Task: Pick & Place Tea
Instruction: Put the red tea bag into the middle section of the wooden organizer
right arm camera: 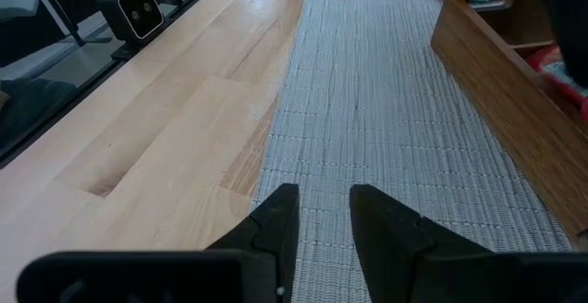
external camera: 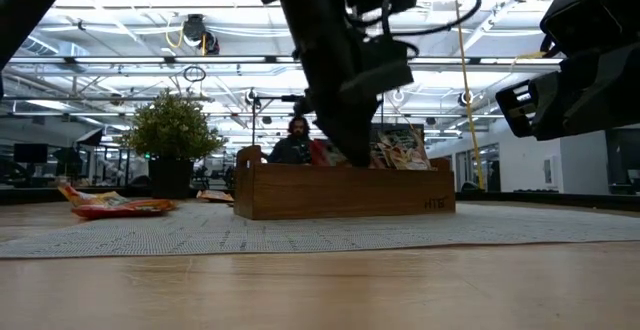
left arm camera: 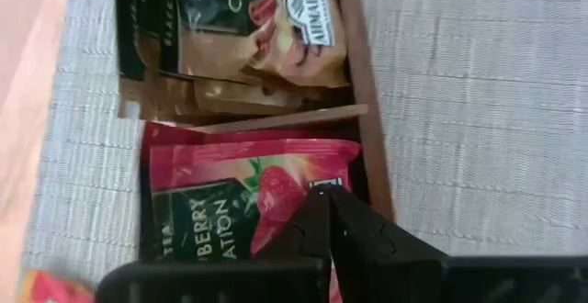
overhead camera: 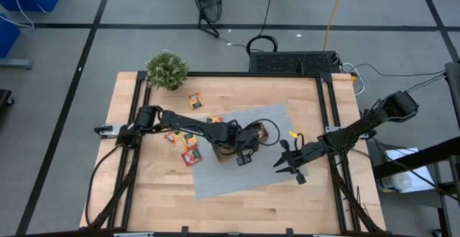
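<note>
1. High view: the left gripper (overhead camera: pixel 244 153) is seen over the wooden tray (overhead camera: pixel 267 131), which stands on the grey mat (overhead camera: pixel 244 172) near the middle of the table (overhead camera: pixel 144 187).
2. From the left wrist view, the left gripper (left arm camera: pixel 329 213) is shown with its fingers pressed together and nothing clamped between them; a red tea sachet (left arm camera: pixel 230 207) lies in the tray compartment directly below the fingertips.
3. Grey-brown sachets (left arm camera: pixel 276 28) are found in the neighbouring compartment, beyond a thin wooden divider (left arm camera: pixel 285 117).
4. More sachets (overhead camera: pixel 190 153) are scattered on the bare wood to the left of the mat, well apart from both grippers, and one (overhead camera: pixel 195 101) lies near the potted plant (overhead camera: pixel 167 70).
5. The right gripper (overhead camera: pixel 290 164) is held over the mat's right part, beside the tray; its fingers (right arm camera: pixel 276 225) are parted with nothing between them.
</note>
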Tool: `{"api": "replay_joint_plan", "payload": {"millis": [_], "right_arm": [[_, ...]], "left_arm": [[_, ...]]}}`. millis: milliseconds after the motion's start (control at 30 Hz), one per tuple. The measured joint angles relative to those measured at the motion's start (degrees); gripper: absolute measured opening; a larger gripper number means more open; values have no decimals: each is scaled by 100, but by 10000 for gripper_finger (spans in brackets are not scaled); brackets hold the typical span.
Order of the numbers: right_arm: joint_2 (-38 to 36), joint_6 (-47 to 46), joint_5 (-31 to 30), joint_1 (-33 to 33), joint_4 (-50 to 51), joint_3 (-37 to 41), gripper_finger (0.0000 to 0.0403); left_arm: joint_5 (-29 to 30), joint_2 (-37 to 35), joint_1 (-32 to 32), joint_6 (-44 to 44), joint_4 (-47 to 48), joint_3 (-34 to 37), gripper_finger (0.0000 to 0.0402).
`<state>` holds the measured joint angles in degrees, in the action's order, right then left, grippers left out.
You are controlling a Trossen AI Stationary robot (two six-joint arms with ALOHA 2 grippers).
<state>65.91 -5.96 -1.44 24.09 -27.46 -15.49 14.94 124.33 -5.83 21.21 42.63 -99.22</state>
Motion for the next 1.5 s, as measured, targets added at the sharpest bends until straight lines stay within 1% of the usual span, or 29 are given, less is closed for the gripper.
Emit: {"api": "replay_joint_plan", "payload": {"millis": [67,200,300,467,733,1033,1100,1167,1367,1433,1500], "right_arm": [[0,1,1,-1,-5,0,91],[0,14,-1,-1,-3,0,91],[0,18,-1,-1,-7,0,91],[0,18,-1,-1,-9,0,91],[0,18,-1,-1,-9,0,91],[0,18,0,-1,-10,0,91],[0,19,-1,1,-9,0,91],[0,20,-1,-1,-9,0,91],[0,20,0,1,24,-2,91],[0,20,-1,1,33,-4,91],[1,20,0,1,33,-4,91]], "left_arm": [[-80,9,20,70,-39,115,4],[-243,2,59,204,-345,387,15],[-278,-2,80,256,-380,434,15],[-291,-4,88,218,-349,396,5],[-317,-24,79,-144,-265,149,41],[-315,-33,79,-297,-238,140,44],[-310,-93,77,-303,-106,140,45],[-228,-231,30,-258,155,140,45],[580,-828,-495,-27,750,135,48],[834,-988,-714,171,758,125,56],[927,-1073,-882,474,1020,120,72]]}}
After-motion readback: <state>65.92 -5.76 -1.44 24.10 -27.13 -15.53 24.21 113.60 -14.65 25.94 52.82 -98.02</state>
